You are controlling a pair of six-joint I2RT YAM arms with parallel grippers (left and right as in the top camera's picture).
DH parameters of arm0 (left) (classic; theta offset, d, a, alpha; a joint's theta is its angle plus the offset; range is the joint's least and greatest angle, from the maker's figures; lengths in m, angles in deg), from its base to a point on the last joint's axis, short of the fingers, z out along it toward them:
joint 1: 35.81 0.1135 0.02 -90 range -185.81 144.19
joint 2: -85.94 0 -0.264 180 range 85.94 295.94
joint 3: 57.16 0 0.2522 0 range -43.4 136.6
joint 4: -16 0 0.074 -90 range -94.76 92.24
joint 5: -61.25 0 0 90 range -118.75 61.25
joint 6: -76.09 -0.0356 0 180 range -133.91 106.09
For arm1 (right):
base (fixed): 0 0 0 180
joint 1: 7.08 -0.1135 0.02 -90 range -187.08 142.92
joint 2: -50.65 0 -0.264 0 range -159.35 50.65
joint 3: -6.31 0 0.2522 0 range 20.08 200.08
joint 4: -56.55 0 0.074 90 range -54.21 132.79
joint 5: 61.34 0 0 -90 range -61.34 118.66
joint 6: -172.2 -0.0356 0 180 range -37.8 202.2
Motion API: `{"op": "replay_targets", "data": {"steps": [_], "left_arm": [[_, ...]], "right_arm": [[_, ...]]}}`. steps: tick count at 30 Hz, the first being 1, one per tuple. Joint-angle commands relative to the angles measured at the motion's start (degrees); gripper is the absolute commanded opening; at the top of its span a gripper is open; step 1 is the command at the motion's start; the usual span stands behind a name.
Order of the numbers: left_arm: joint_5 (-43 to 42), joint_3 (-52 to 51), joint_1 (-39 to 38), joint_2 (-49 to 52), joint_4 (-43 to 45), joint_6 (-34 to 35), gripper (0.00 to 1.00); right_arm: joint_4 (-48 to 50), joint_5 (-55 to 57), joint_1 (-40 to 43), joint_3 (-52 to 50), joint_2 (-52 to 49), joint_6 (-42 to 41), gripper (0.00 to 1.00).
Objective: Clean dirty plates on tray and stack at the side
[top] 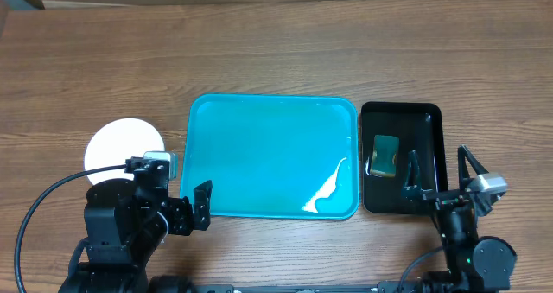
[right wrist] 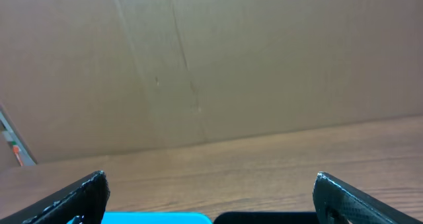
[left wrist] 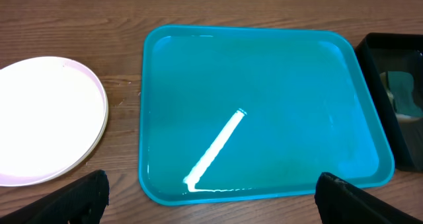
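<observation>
1. Wooden table (top: 276, 60): brown grain, fills the overhead view. Everything sits on it.
2. Cardboard wall (right wrist: 211, 65): plain tan, fills most of the right wrist view, behind the far table edge.
3. Tray (top: 268, 155): big turquoise rectangle with rounded corners and a raised rim, at table centre. It is glossy, with a white glare streak near its near-right corner. Nothing lies in it.
4. Left arm: black, at the near-left corner of the table, with a black cable (top: 34, 215) looping off to its left. Its body overlaps the near edge of the plates in the overhead view.
5. Black tray (top: 429, 146): smaller, just beside the turquoise tray's right rim and parallel to it.
6. Plates (top: 121, 142): round and white, on the bare table left of the tray, near it but not touching. The left wrist view shows a bright white top face with no smears, and a paler rim edge peeking out underneath, so they are stacked. The number of plates cannot be told.
7. Left gripper (left wrist: 211, 179): jaws spread wide and released, holding nothing. It hovers at the near-left corner of the tray.
8. Right gripper (top: 438, 168): jaws also spread apart and empty, over the near end of the black tray.
9. Sponge (top: 384, 155): green, lying in the left half of the black tray, just left of the right gripper's finger.
</observation>
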Motion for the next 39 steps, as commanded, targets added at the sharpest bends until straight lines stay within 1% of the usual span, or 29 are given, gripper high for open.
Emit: {"op": "replay_targets", "data": {"steps": [1,4,7,9,39], "left_arm": [[0.5,-0.4,-0.4,0.0,0.0,0.4,1.0],[0.5,-0.4,-0.4,0.0,0.0,0.4,1.0],[0.5,-0.4,-0.4,0.0,0.0,0.4,1.0],[0.5,-0.4,-0.4,0.0,0.0,0.4,1.0],[0.5,-0.4,-0.4,0.0,0.0,0.4,1.0]], "right_arm": [[2.6,0.1,0.3,-3.4,0.7,0.5,1.0],[2.6,0.7,0.3,-6.6,0.7,0.5,1.0],[-2.3,0.9,0.3,-7.0,0.7,0.9,1.0],[-1.9,1.4,0.3,-7.0,0.7,1.8,1.0],[-1.9,1.0,0.1,-7.0,0.7,1.7,1.0]]}}
